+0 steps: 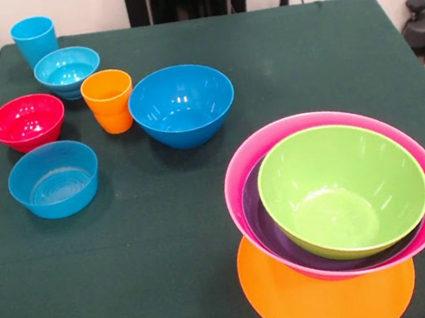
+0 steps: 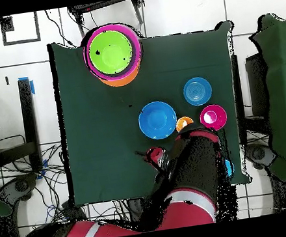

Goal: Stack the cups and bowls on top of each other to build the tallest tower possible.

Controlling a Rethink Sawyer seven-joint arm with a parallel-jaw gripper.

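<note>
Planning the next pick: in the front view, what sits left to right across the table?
Red bowl → orange cup → large blue bowl → green bowl, nested in the tower. The remaining small blue pieces at left overlap these in order, so I leave them out.

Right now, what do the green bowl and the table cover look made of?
Green bowl: likely hard plastic, glossy; white light glints streak its smooth inner wall. Table cover: apparently woven fabric, matte dark green; no reflections, a fine weave texture and slight wrinkles near the edges.
</note>
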